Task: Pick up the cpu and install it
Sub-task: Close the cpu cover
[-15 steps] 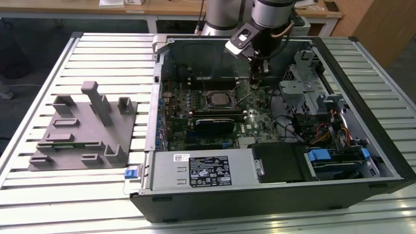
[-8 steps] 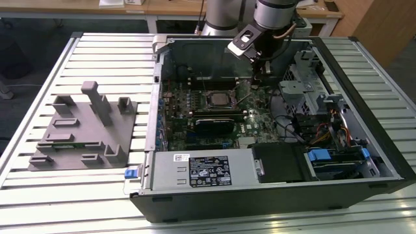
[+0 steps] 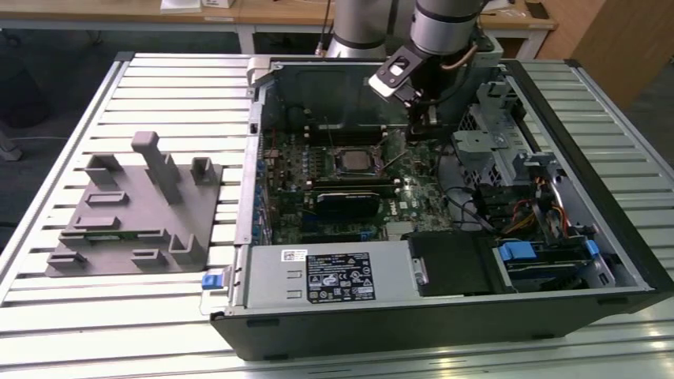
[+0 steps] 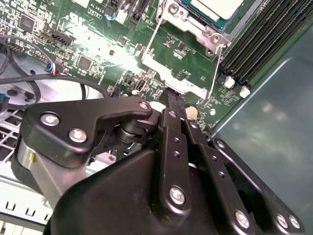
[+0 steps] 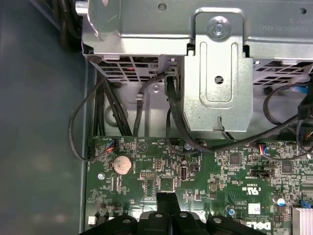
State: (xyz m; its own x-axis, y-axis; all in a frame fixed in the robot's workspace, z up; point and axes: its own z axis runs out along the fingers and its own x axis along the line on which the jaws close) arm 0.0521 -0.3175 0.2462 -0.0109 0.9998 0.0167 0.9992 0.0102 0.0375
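In the exterior view the gripper point(image 3: 425, 130) hangs inside the open computer case point(image 3: 421, 324), near the socket where the cpu point(image 3: 354, 162) lies, well apart from the grey fixture point(image 3: 126, 213). In the second wrist view its black fingers point(image 4: 172, 127) are pressed together with nothing between them, tips close to the metal socket frame point(image 4: 195, 32) around the cpu point(image 4: 215, 7). Any contact there, I judge, belongs on the frame or the wire lever point(image 4: 215, 68), never on the chip's top. In the first wrist view the joined tips sit low over the motherboard point(image 5: 220, 176), so light, slow pressure seems wise.
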